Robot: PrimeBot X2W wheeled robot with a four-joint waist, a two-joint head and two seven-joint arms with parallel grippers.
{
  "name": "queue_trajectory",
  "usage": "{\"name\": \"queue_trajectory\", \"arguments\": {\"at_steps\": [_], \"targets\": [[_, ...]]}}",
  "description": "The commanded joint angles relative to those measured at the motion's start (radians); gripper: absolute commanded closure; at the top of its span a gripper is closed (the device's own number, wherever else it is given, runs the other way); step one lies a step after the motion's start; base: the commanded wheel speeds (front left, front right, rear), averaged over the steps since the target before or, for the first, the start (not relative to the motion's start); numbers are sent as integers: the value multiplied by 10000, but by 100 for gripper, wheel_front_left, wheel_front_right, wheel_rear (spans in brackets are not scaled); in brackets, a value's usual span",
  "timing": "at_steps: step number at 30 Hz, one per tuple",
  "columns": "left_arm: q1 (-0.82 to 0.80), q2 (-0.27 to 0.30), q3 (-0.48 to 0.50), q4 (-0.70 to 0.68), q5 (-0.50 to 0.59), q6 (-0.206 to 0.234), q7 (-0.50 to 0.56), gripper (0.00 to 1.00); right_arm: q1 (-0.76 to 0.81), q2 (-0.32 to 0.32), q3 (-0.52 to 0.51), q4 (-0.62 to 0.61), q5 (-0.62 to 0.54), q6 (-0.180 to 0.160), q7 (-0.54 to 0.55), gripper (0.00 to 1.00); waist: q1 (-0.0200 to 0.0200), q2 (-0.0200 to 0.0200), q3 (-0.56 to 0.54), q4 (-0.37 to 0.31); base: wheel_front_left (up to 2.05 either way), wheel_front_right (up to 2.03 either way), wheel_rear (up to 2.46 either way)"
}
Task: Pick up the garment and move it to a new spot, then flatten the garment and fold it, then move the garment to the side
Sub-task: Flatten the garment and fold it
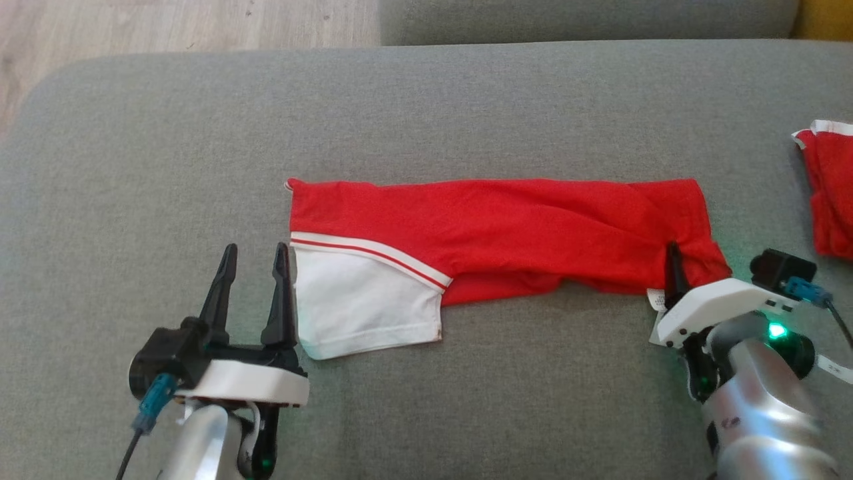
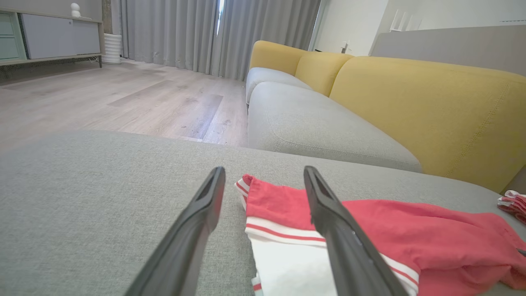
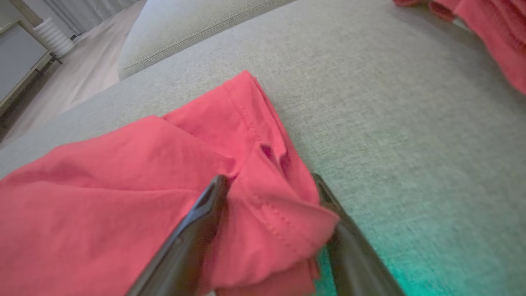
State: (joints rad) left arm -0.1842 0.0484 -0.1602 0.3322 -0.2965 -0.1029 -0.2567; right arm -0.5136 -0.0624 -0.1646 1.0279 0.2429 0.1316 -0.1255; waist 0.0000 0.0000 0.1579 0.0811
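A red garment lies as a long flat strip across the grey cushion, with its white, red-striped sleeve at the left end. My left gripper stands open just left of that sleeve. In the left wrist view, its right finger is over the sleeve's edge. My right gripper is open at the garment's right end. In the right wrist view, its fingers straddle a bunched red corner without pinching it.
Another red and white garment lies at the cushion's far right edge. A second grey seat with yellow backrests stands beyond a gap. Wooden floor lies past the cushion's far left corner.
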Motion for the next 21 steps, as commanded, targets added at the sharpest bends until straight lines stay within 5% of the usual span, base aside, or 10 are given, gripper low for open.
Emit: {"name": "queue_trajectory", "arguments": {"at_steps": [1,11,21], "targets": [[-465,23,392,-245,110,-43,-51,0,-180,121,628,313,180,-9,-122,100,0,0,-5,-46,0,0,0],[-425,20,497,-261,115,-48,-51,0,-591,29,24,689,-514,-9,-1029,100,0,0,-146,-308,0,0,0],[-290,19,427,-285,-3,-30,-51,0,-770,-1318,-2118,338,-1987,-9,-1086,100,0,0,-411,-420,0,0,0]]}}
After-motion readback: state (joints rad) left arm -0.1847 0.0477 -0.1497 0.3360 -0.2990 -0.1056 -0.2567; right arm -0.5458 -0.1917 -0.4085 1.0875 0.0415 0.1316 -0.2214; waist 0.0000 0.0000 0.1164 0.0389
